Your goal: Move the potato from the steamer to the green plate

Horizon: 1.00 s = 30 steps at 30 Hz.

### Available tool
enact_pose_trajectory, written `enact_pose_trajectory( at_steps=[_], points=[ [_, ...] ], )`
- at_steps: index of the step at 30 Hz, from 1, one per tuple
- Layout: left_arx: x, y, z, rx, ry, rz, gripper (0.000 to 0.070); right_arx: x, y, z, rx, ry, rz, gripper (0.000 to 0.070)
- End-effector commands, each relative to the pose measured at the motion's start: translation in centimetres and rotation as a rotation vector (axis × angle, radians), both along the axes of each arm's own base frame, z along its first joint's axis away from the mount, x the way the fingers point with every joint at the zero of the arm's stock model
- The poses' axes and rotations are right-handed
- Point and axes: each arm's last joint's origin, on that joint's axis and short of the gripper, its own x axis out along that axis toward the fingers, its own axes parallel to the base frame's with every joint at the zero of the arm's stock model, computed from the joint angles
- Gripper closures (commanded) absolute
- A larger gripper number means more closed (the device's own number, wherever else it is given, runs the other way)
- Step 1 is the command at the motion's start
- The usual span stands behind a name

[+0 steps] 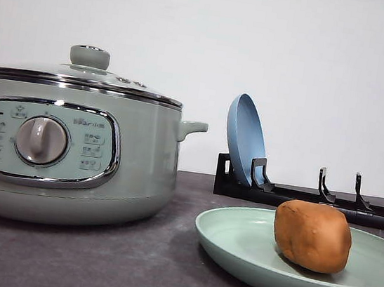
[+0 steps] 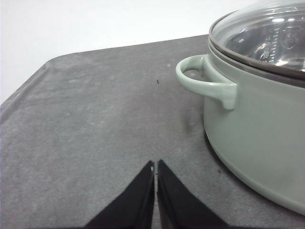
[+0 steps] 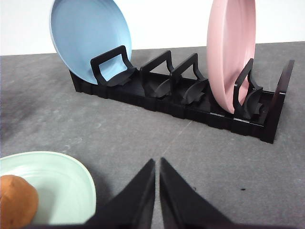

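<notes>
The orange-brown potato (image 1: 312, 236) lies on the green plate (image 1: 236, 241) at the front right of the table; both also show at the edge of the right wrist view, potato (image 3: 16, 202) on plate (image 3: 62, 183). The steamer (image 1: 140, 158) stands at the left with its glass lid on, and its side handle (image 2: 205, 81) and lid appear in the left wrist view. My left gripper (image 2: 155, 167) is shut and empty over bare tabletop beside the steamer. My right gripper (image 3: 157, 164) is shut and empty, just beside the plate's rim.
A black dish rack (image 3: 190, 102) stands behind the plate, holding an upright blue plate (image 3: 90, 40) and an upright pink plate (image 3: 231, 52). The rack (image 1: 312, 198) and blue plate (image 1: 244, 140) sit at the back right. A white wall closes the far side.
</notes>
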Motion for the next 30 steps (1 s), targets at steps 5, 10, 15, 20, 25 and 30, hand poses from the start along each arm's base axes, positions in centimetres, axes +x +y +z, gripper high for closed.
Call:
enact_pose_trajectory(
  at_steps=[5,10,15,20,25,30],
  points=[
    [-0.04,0.01,-0.55,-0.007,0.039,0.000,0.0699,0.01,-0.01,-0.15,-0.007,0.000,0.000,0.0697],
    [-0.04,0.01,-0.55,-0.007,0.039,0.000,0.0699,0.01,-0.01,-0.15,-0.007,0.000,0.000,0.0697],
    [-0.04,0.01,-0.55,-0.007,0.039,0.000,0.0699,0.01,-0.01,-0.15,-0.007,0.000,0.000,0.0697],
    [-0.04,0.01,-0.55,-0.007,0.039,0.000,0.0699,0.01,-0.01,-0.15,-0.007,0.000,0.000,0.0696],
    [-0.04,0.01,-0.55,-0.007,0.039,0.000,0.0699,0.01,-0.01,-0.15,-0.007,0.000,0.000,0.0696],
    [-0.04,0.01,-0.55,-0.007,0.039,0.000,0.0699,0.01,-0.01,-0.15,-0.007,0.000,0.000,0.0697]
  ],
)
